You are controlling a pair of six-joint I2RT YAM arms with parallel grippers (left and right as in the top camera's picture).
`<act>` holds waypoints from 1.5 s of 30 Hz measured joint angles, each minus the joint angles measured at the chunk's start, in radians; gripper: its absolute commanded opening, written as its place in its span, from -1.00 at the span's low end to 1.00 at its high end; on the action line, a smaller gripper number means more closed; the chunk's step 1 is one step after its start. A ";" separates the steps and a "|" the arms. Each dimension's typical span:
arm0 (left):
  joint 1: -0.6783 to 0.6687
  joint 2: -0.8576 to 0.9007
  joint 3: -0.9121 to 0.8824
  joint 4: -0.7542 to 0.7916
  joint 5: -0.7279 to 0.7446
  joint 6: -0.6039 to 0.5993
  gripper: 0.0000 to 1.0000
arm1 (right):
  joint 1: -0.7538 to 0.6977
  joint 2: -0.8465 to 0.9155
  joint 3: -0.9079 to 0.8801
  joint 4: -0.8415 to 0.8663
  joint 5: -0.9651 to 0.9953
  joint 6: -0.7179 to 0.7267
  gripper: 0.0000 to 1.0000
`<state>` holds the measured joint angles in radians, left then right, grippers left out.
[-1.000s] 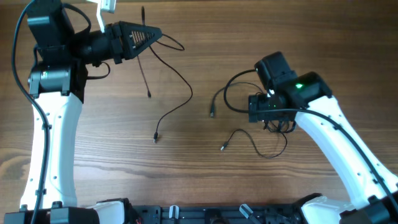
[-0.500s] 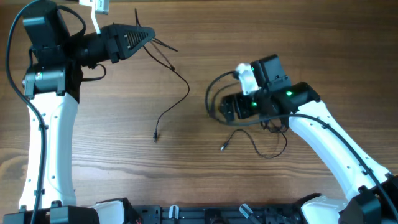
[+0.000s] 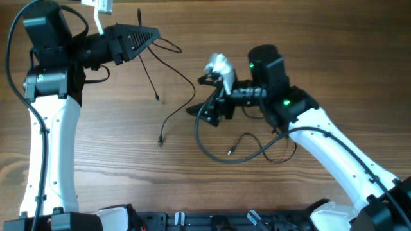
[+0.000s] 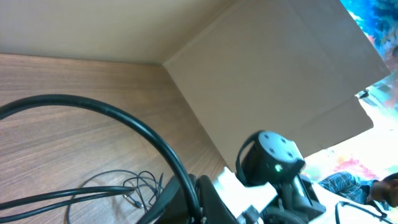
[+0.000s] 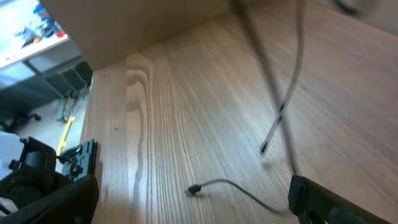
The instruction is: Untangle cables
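Looks mid-separation: clamps the cables (image 3: 172, 116) in the closed left gripper (image 3: 154, 32) at far left, trailing strands rightward and nearward over the table (image 3: 321, 51), and hovers the wide-apart, empty right gripper (image 3: 201, 95) at centre, probably needing next to pinch their near loop and draw it right.

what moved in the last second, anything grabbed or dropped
The right gripper swung left and slightly up in the overhead view, jaws wide open, and the dark cable loop below it was dragged left with it. Whether the loop is hooked on a finger is unclear. Nothing was grabbed or dropped. The left gripper barely shifted and stays shut on its thin cable, whose lower plug lies where it was.
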<state>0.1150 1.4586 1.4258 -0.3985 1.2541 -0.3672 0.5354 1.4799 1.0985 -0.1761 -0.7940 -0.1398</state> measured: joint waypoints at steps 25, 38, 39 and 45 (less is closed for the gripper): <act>-0.033 0.000 0.000 -0.048 0.082 0.000 -0.92 | 0.079 0.161 0.000 0.341 0.362 0.027 0.83; -0.090 0.000 0.000 -0.050 0.042 0.028 -0.92 | 0.079 0.166 0.000 0.460 0.346 0.099 0.71; -0.090 0.000 0.000 -0.050 0.034 0.030 -0.92 | 0.079 0.166 0.000 0.463 0.346 0.102 0.70; -0.089 0.000 0.000 -0.050 0.007 0.033 -0.92 | 0.079 0.163 0.000 0.477 0.345 0.113 0.53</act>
<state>0.0257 1.4586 1.4258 -0.4488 1.2610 -0.3340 0.6147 1.6428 1.0981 0.3012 -0.4492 -0.0265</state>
